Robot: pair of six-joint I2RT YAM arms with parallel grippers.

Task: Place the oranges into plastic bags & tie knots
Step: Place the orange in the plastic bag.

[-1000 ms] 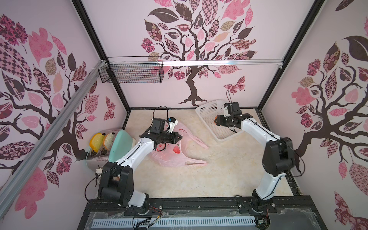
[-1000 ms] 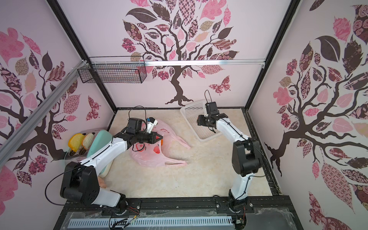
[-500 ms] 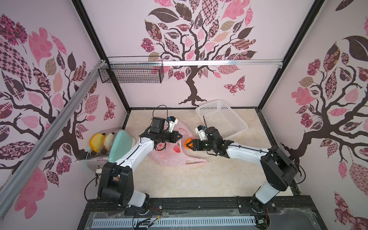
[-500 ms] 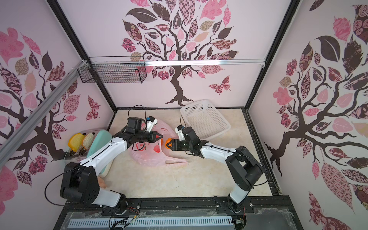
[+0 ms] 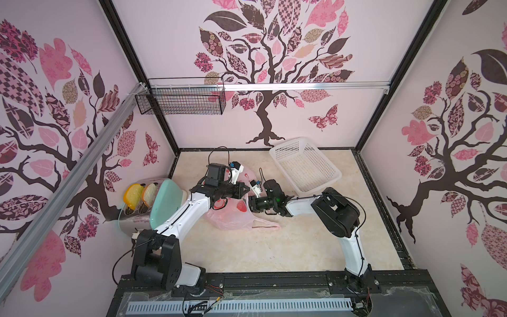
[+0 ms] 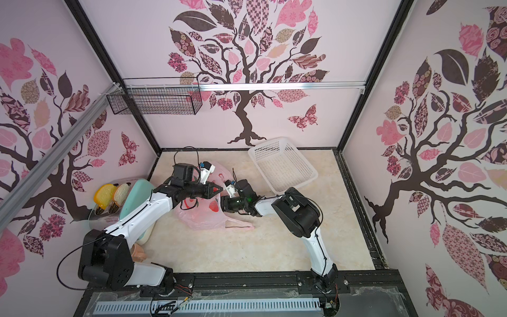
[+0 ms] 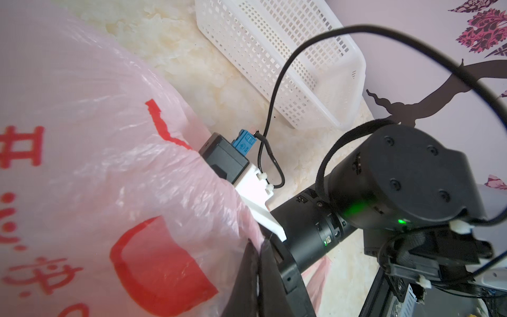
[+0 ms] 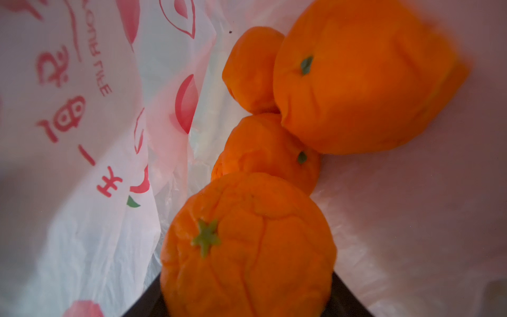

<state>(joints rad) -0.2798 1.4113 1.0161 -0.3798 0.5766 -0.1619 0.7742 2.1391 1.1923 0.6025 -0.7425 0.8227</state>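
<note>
Pinching the rim of the pink bag with my left gripper shut on the film props its mouth open, so my right gripper, inside and clamped on an orange, can release it beside three oranges lying within.

oranges crowd bag, right hand inside

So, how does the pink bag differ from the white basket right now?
The pink bag is thin, crumpled film with red print; the white basket is stiff, with holes all over. The bag holds oranges, as the right wrist view shows; the basket shows no fruit. The left gripper pinches the bag's edge and the right gripper holds an orange inside it; nothing touches the basket. Both lie on the table.
</note>
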